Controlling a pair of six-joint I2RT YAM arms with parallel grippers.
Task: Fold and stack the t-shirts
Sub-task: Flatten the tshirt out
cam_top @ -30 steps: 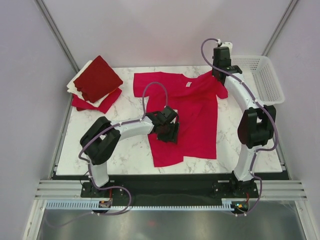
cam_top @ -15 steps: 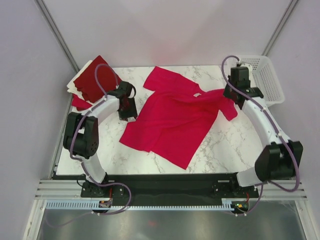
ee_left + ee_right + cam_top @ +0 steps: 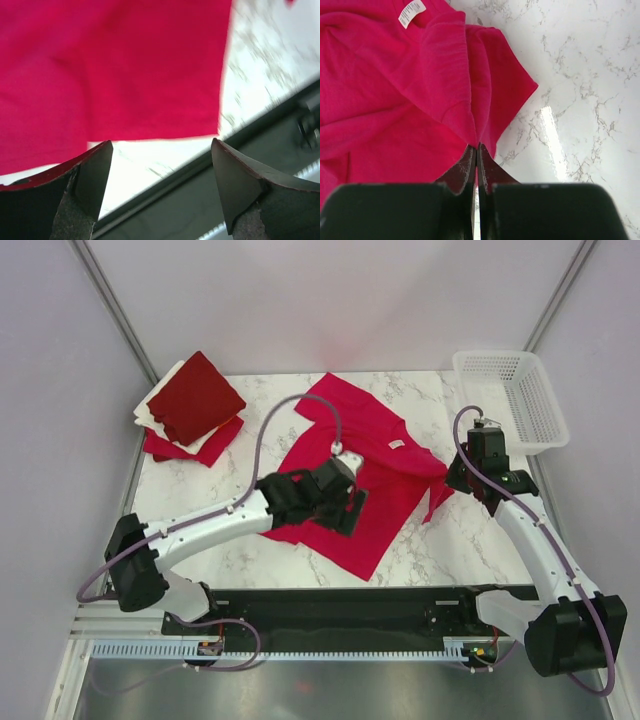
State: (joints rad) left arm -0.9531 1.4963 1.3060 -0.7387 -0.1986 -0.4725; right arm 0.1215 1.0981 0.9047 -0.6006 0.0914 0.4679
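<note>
A bright crimson t-shirt [image 3: 375, 465] lies spread and skewed across the middle of the marble table, its white neck label up. My left gripper [image 3: 348, 512] hovers open and empty over the shirt's near part. In the left wrist view the gripper [image 3: 161, 146] frames the shirt's hem [image 3: 150, 90] and bare table. My right gripper [image 3: 453, 480] is shut on the shirt's right sleeve. The right wrist view shows the gripper [image 3: 477, 148] pinching a gathered fold of the sleeve [image 3: 490, 90]. A folded stack of dark red [image 3: 195, 395], cream and red shirts sits at the far left corner.
A white lattice basket [image 3: 510, 390] stands at the far right corner, just behind my right arm. The table's dark front rail [image 3: 240, 150] shows close below the shirt's hem in the left wrist view. Bare marble [image 3: 480, 540] lies to the front right.
My left arm swung from beside the folded stack to over the shirt's near part. My right gripper pulled the sleeve nearer and the shirt shifted with it.
</note>
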